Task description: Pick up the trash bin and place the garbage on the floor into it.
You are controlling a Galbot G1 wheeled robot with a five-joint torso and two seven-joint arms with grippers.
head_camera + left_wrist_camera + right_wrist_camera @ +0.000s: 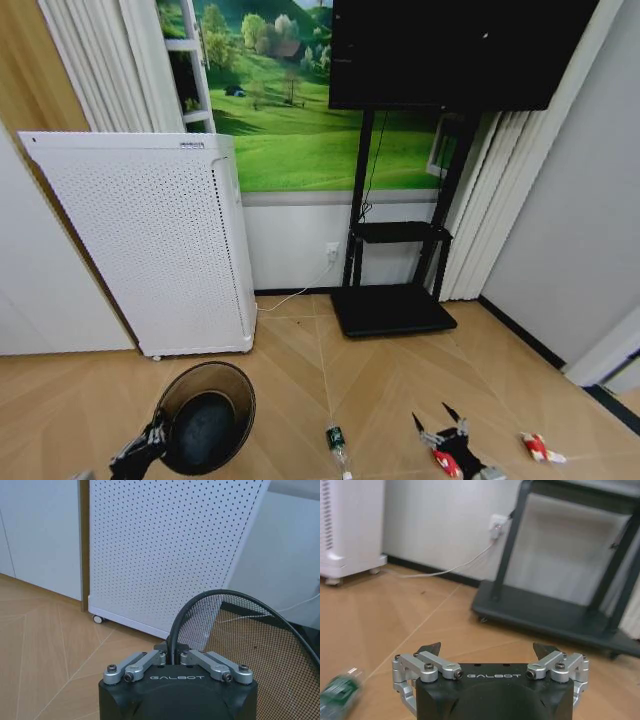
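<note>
- My left gripper (172, 661) was clenched on the trash bin (205, 415), at seven o'clock in the head view.
- My right gripper (437, 420) hung spread wide, grasping nothing, at five o'clock over a red wrapper (446, 462).
- Bottle (338, 447) lay at six o'clock; another wrapper (537, 448) at four.
- I judged the bin secured; next, closing on that wrapper.
- My gripper half hid it.

Left gripper (152, 436) low at lower left of head view — fingers pinched together on trash bin (205, 415) rim, bin held tilted. Right gripper (440, 420) low at lower right — fingers spread wide, tips pointing forward, nothing between them.
</note>
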